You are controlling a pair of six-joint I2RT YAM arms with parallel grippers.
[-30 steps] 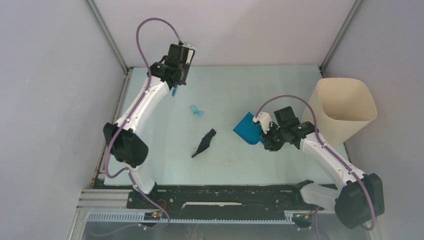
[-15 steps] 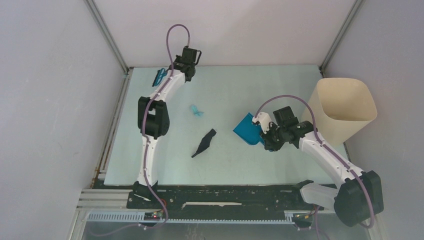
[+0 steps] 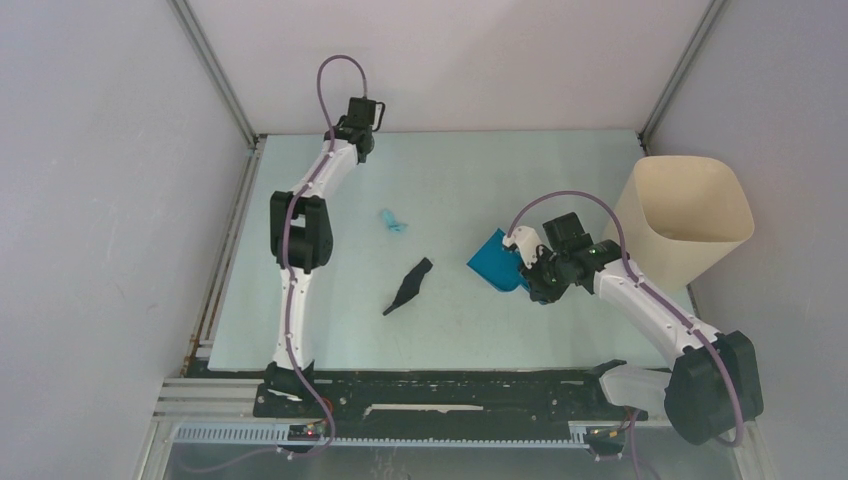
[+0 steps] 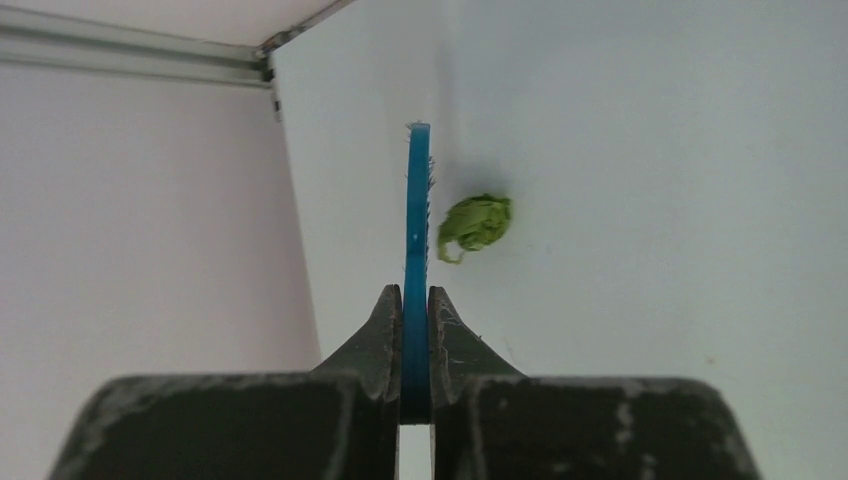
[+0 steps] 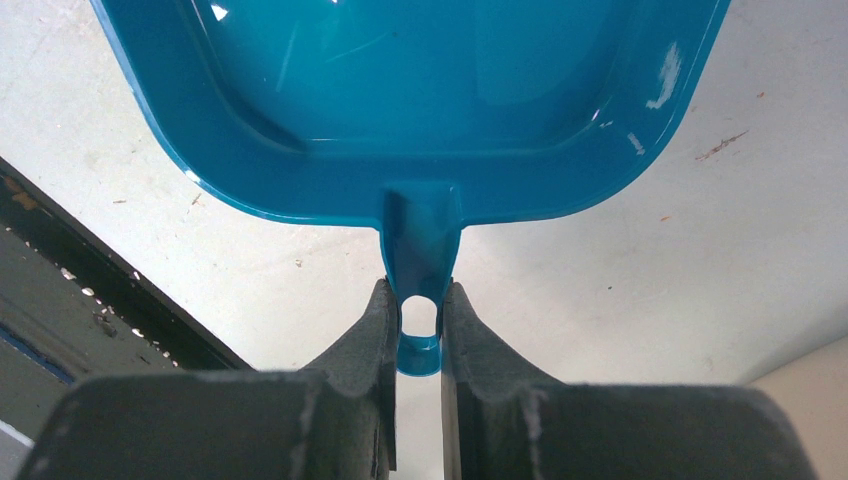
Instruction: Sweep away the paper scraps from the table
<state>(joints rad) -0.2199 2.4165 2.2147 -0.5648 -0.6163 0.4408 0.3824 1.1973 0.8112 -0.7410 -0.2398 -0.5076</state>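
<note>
My left gripper (image 4: 415, 300) is shut on the thin blue hand brush (image 4: 415, 210), seen edge-on with its bristles facing right. A green paper scrap (image 4: 476, 222) lies on the table (image 4: 650, 150) just right of the bristles, close to the far wall. From above, the left gripper (image 3: 357, 130) reaches to the table's far left corner; brush and green scrap are hidden there. A light cyan scrap (image 3: 392, 221) and a dark scrap (image 3: 410, 285) lie mid-table. My right gripper (image 5: 418, 318) is shut on the handle of the blue dustpan (image 5: 420, 100), which sits right of the scraps (image 3: 495, 258).
A tall cream bin (image 3: 690, 215) stands at the table's right edge, just behind the right arm. Metal rails and pale walls close in the far left corner (image 4: 150, 60) around the left gripper. A dark rail runs along the near edge (image 3: 450, 385).
The left arm has stretched out and turned at the far left corner; the brush, visible from above half a second ago, is now hidden under the gripper. The right arm and dustpan have barely moved.
</note>
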